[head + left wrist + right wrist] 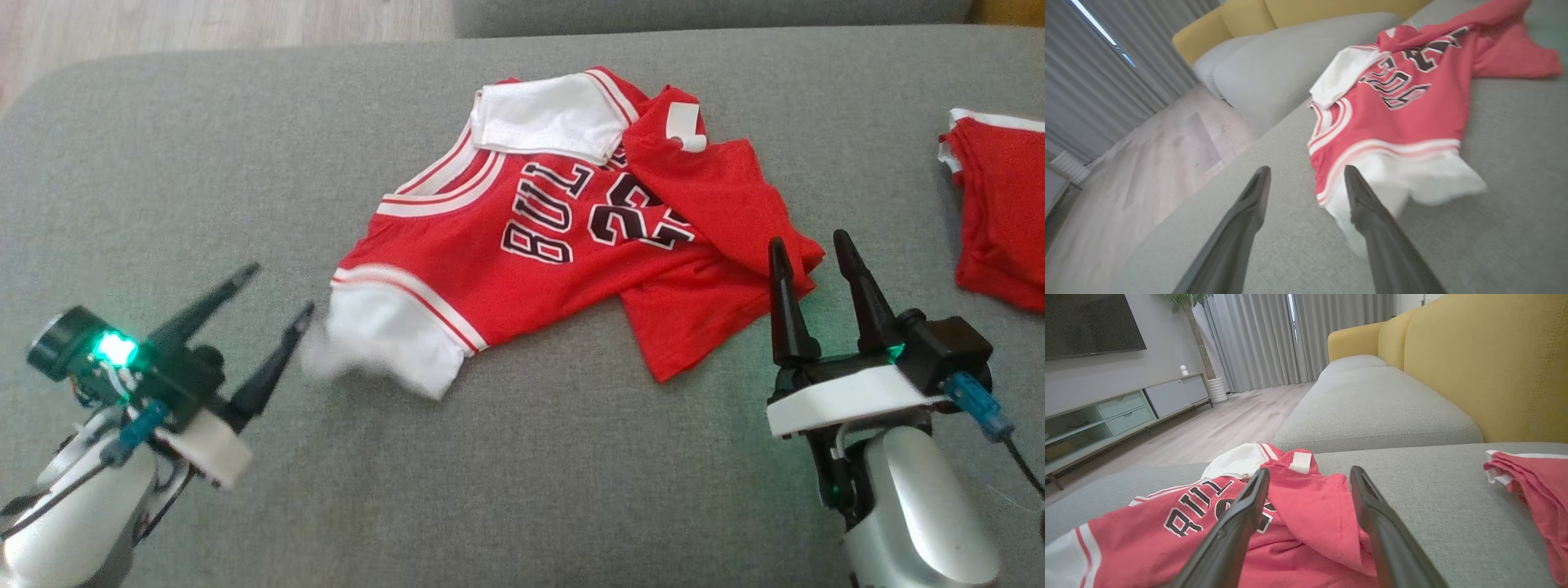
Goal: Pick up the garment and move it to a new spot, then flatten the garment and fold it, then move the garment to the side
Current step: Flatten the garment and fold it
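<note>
On the left, the left gripper (281, 287) hangs low over the grey sofa seat (531, 498). Its two fingers are spread apart and hold nothing. Just beside its right fingertip is the white sleeve (396, 343) of the red jersey (522, 261); I cannot tell if they touch. The jersey lies in the middle of the seat, crumpled. Its black letters face up, and one red part is folded over the number. At the jersey's right corner stands the right gripper (807, 239), also with fingers apart and empty, its tips over the red cloth. Further right, well apart from the jersey, a second red garment (1000, 220) lies at the edge of the seat.
</note>
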Available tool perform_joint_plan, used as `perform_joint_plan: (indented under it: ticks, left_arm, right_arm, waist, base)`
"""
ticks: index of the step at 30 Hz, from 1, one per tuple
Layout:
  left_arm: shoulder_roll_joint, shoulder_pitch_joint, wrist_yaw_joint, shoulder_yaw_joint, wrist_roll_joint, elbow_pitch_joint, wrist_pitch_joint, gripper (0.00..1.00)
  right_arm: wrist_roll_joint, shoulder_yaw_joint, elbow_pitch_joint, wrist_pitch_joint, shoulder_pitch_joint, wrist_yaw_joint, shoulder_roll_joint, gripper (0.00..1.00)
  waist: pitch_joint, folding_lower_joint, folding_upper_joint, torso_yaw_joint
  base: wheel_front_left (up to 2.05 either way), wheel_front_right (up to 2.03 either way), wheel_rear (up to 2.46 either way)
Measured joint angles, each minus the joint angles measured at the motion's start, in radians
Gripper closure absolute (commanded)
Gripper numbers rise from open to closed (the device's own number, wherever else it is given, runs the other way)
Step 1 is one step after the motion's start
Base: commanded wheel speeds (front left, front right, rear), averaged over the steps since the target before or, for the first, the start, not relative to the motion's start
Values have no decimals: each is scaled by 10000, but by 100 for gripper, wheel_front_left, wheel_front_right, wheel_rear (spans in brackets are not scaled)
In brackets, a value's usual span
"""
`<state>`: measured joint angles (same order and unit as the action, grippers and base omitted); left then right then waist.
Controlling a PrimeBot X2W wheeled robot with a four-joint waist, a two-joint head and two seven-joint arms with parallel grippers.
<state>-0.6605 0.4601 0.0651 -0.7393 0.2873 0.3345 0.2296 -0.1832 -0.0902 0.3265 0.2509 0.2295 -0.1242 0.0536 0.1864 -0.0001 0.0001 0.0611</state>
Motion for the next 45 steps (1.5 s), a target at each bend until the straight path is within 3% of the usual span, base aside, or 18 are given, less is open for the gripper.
perform_joint_plan:
  ticks: [7,14,17,19,27,34,45]
  left_arm:
    - [1337,-339,-1616,1877,1563,-566,213,0]
    - [3177,-2206,-2161,4161,2031,-2824,244,0]
    - [4002,-3245,-2056,4429,1732,-3016,257,0]
    - [4217,-3563,-1985,4441,1540,-2968,257,0]
    - [5198,-4306,-966,4993,504,-2487,257,0]
    - [5599,-4259,-242,5488,-75,-2299,257,0]
    - [5950,-4187,249,5526,-614,-1772,257,0]
  right_arm:
    - [90,-35,35,0,-135,0,0,0]
    - [107,-138,23,0,-571,0,-2,0]
    - [119,-163,-6,0,-648,0,-2,0]
    - [115,-178,-29,0,-686,0,0,0]
    - [81,-339,35,0,-1154,0,-8,0]
    - [416,-999,46,-23,-1160,0,-8,0]
    - [997,-2224,1256,-989,-1046,0,-12,0]
  waist:
    - [-364,0,0,-1]
    - [-794,0,0,-106]
    - [-933,-1,0,-127]
    - [-973,0,0,-127]
    - [-1166,0,0,-85]
    - [-1067,1,0,61]
    - [-838,1,0,439]
  base:
    - [0,0,0]
    - [0,0,0]
    - [0,0,0]
    - [0,0,0]
    - [0,0,0]
    - [0,0,0]
    - [0,0,0]
